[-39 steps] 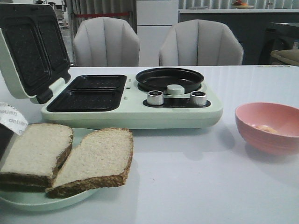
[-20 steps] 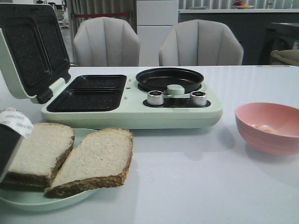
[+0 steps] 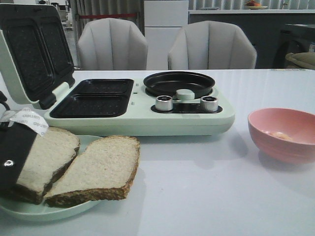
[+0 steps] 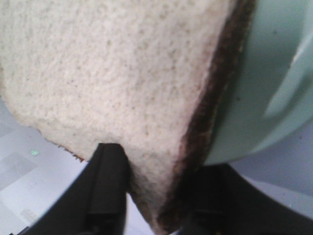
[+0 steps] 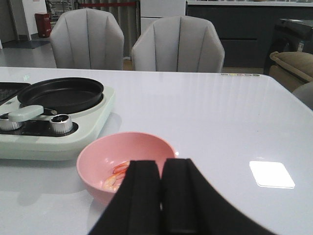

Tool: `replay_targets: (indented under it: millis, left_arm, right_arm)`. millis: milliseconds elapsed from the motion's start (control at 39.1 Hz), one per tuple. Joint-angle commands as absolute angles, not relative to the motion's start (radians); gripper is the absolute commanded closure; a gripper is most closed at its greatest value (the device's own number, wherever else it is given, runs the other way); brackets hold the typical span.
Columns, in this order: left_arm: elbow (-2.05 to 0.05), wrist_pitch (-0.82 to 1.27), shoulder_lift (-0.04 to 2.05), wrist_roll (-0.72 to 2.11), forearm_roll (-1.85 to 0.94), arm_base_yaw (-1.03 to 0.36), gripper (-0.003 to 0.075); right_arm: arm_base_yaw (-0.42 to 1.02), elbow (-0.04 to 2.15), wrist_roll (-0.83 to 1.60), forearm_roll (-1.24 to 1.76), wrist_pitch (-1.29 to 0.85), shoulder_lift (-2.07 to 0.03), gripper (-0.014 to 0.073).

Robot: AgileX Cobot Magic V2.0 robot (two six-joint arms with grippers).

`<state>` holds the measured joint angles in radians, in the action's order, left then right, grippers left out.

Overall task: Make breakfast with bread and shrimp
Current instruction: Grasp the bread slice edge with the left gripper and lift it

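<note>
Two bread slices lie overlapping on a pale green plate [image 3: 49, 209] at the near left: the left slice [image 3: 49, 155] and the right slice [image 3: 101, 167]. My left gripper [image 3: 19, 152] reaches over the left slice's near corner. In the left wrist view its fingers close on that corner of the bread [image 4: 122, 73], with the plate [image 4: 254, 98] beside it. Small orange shrimp [image 5: 120, 174] lie in the pink bowl [image 5: 122, 149], seen at the right in the front view [image 3: 283, 147]. My right gripper [image 5: 161, 169] hovers shut and empty on the near side of the bowl.
A mint-green breakfast maker [image 3: 138, 118] stands mid-table with its lid [image 3: 29, 49] raised, two dark sandwich wells [image 3: 93, 98], a round black pan [image 3: 178, 82] and two knobs. Two grey chairs [image 3: 211, 46] stand beyond the table's far edge.
My left gripper has moved right and forward over the left bread slice, now covering its near-left part. The right slice has shifted slightly; the bowl and appliance have not moved.
</note>
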<state>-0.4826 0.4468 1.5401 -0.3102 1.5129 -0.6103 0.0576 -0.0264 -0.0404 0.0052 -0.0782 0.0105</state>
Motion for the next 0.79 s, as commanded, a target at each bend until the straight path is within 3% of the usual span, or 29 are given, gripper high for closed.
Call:
replay_targets:
  millis: [0, 460, 767]
  left_arm:
    - [-0.494, 0.480, 1.497, -0.330, 1.472, -0.622, 0.0606]
    - [-0.499, 0.608, 1.235, -0.330, 1.405, -0.739, 0.0603]
    - [-0.626, 0.639, 1.196, -0.330, 1.480, -0.736, 0.0603]
  right_arm:
    - [0.052, -0.010, -0.034, 0.000, 0.014, 0.032, 0.0453]
    - [0.052, -0.010, -0.034, 0.000, 0.014, 0.032, 0.0453]
    - [0.052, -0.010, -0.034, 0.000, 0.014, 0.032, 0.0453]
